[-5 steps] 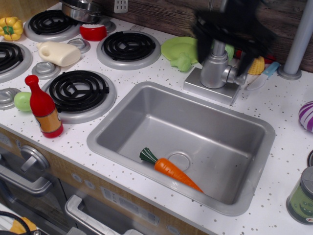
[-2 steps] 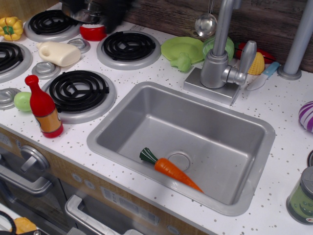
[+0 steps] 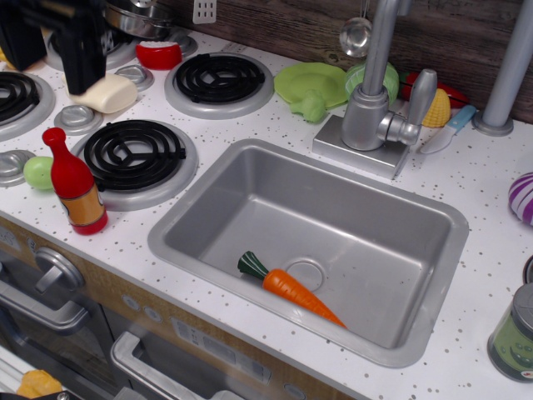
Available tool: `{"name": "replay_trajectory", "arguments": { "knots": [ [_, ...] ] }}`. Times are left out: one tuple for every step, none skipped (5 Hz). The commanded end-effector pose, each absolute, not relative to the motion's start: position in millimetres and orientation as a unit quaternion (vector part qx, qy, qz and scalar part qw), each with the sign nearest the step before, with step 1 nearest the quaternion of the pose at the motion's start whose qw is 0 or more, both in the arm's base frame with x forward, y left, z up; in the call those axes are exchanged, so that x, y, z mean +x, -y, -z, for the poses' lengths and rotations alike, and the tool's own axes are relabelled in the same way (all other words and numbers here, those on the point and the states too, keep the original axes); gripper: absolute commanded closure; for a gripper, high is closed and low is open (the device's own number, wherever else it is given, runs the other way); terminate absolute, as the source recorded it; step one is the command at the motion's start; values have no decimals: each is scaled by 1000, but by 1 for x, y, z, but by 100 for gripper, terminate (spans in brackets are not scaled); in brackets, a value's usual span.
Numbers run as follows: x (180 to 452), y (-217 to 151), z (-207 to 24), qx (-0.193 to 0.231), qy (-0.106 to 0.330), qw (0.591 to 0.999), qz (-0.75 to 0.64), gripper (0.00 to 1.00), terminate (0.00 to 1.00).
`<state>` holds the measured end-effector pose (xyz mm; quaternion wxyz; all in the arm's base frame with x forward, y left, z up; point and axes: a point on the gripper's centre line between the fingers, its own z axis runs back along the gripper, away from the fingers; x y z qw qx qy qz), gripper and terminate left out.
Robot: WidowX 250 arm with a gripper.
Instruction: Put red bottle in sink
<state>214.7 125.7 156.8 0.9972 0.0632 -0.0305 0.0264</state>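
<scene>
The red bottle (image 3: pixel 75 185) stands upright on the white counter at the front left, between the front burner (image 3: pixel 135 155) and the counter edge. The sink (image 3: pixel 193 218) is to its right, with a toy carrot (image 3: pixel 291 288) lying by the drain. My gripper (image 3: pixel 52 60) is a blurred black shape at the top left, above the cream-white jug (image 3: pixel 107 93) and well behind the bottle. Its two fingers (image 3: pixel 83 65) hang apart with nothing between them.
A green ball (image 3: pixel 37 172) sits just left of the bottle. A red bowl (image 3: pixel 159 55) and a metal pot (image 3: pixel 137 17) are at the back. The faucet (image 3: pixel 373 108) stands behind the sink. A green plate (image 3: pixel 304 82) is just left of the faucet, and a purple ball (image 3: pixel 522 198) and a can (image 3: pixel 514 333) are on the right.
The gripper has swept from above the faucet leftward across the back of the stove to the top left, and has come lower. The bottle and carrot have not moved.
</scene>
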Motion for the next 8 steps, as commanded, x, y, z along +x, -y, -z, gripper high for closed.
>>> {"name": "replay_trajectory", "arguments": {
  "knots": [
    [208, -143, -140, 56, 53, 997, -26, 0, 0],
    [206, -146, -122, 65, 67, 995, -22, 0, 0],
    [208, -155, -109, 58, 75, 995, -14, 0, 0],
    [211, -157, -96, 52, 83, 995, -9, 0, 0],
    [209, -160, -86, 46, 82, 996, -7, 0, 0],
    [205, -158, -82, 42, 78, 996, -10, 100, 0],
    [205, -159, -83, 42, 76, 996, -14, 100, 0],
    [210, -159, -85, 43, 78, 996, -13, 100, 0]
  ]
}}
